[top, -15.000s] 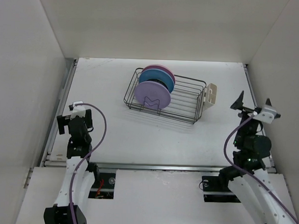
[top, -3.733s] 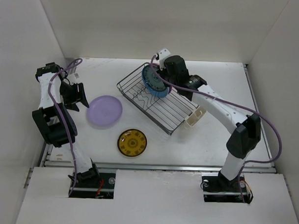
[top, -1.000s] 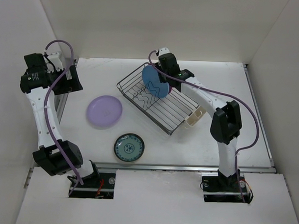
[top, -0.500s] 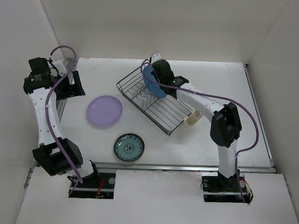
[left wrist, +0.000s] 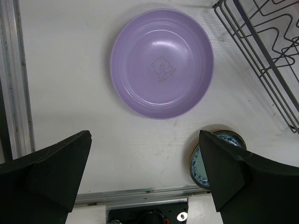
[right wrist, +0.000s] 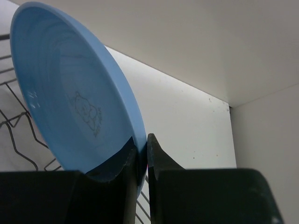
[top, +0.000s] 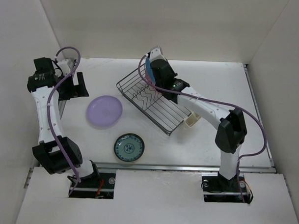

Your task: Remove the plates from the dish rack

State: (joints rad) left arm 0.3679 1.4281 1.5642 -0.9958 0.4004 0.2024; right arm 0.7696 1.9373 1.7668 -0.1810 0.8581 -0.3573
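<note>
The black wire dish rack (top: 157, 105) sits askew at the table's middle. My right gripper (top: 151, 69) (right wrist: 142, 140) is shut on the rim of the light blue plate (top: 148, 66) (right wrist: 70, 88), which stands on edge above the rack's far left end. A lavender plate (top: 105, 111) (left wrist: 162, 63) lies flat on the table left of the rack. A small teal-patterned plate (top: 129, 147) (left wrist: 202, 161) lies nearer the front. My left gripper (top: 77, 86) (left wrist: 144, 140) hangs open above the table, left of the lavender plate, holding nothing.
A cream cutlery cup (top: 191, 118) hangs on the rack's right end. White walls close in the table on three sides. A metal rail (left wrist: 9, 74) runs along the left edge. Rack wires (left wrist: 266, 51) reach into the left wrist view's right side.
My right gripper has closed on the blue plate's rim and raised it toward the rack's far left end. The left arm has drifted slightly right.
</note>
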